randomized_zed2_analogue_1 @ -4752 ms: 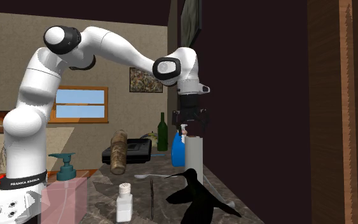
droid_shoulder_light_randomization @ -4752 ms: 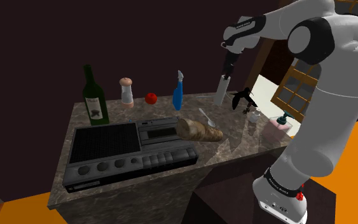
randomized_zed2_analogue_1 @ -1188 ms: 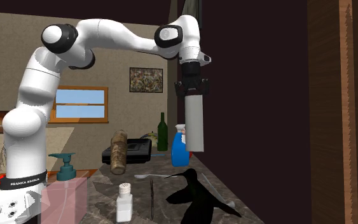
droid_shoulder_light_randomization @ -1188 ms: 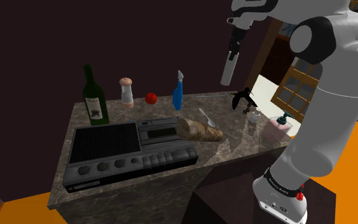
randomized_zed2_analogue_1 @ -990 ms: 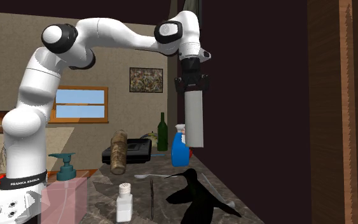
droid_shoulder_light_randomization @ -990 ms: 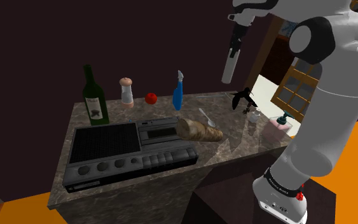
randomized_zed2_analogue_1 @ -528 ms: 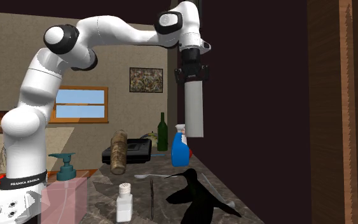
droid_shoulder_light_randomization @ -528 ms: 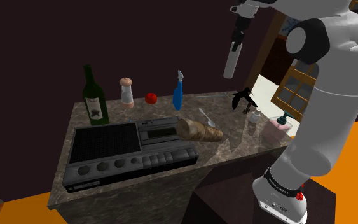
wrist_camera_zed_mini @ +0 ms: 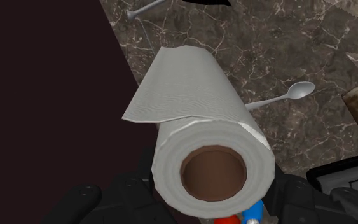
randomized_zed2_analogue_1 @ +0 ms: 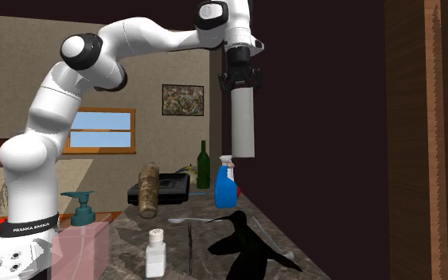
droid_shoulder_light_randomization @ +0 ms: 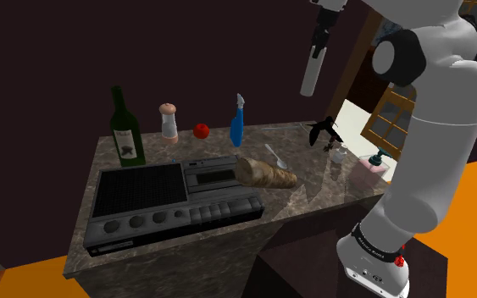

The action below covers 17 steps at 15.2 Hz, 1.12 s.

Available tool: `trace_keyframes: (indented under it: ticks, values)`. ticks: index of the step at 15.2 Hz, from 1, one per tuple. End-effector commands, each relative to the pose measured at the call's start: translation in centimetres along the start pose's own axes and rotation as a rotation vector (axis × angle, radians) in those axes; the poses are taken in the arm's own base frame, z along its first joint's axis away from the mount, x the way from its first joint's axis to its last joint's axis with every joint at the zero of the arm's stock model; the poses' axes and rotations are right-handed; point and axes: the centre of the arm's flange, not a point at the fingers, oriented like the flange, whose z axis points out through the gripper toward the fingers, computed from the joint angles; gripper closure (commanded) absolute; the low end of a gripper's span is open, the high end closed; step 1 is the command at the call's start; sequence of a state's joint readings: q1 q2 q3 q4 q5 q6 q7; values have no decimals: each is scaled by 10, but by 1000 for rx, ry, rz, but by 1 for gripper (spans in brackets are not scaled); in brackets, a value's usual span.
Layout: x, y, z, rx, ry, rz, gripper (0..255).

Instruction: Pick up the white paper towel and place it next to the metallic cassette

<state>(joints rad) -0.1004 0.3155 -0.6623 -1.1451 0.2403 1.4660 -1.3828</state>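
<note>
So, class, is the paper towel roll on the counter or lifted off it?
Lifted off. The gripper clasps the top end of the paper towel roll, which hangs upright, clear above the counter.

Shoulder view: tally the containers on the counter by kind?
Wine bottle: 1
Spray bottle: 1
Shakers: 2, one tall, one small
Soap dispenser: 1
Total: 5

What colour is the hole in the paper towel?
Brown core, white paper towel; wrist view shows it best.
</note>
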Motion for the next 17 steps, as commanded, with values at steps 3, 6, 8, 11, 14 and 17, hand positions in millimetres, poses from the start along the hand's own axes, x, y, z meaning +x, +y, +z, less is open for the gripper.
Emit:
trace_keyframes:
  ticks: [3, 6, 8, 11, 14, 17]
  values:
    - [1, 1, -22, 1, 0, 0, 255]
    - [7, -11, -31, 1, 0, 0, 255]
    - [19, -34, -32, 1, 0, 0, 255]
    - [36, -70, -33, 1, 0, 0, 255]
    - [53, -106, -35, 1, 0, 0, 255]
    - [70, -141, -36, 1, 0, 0, 255]
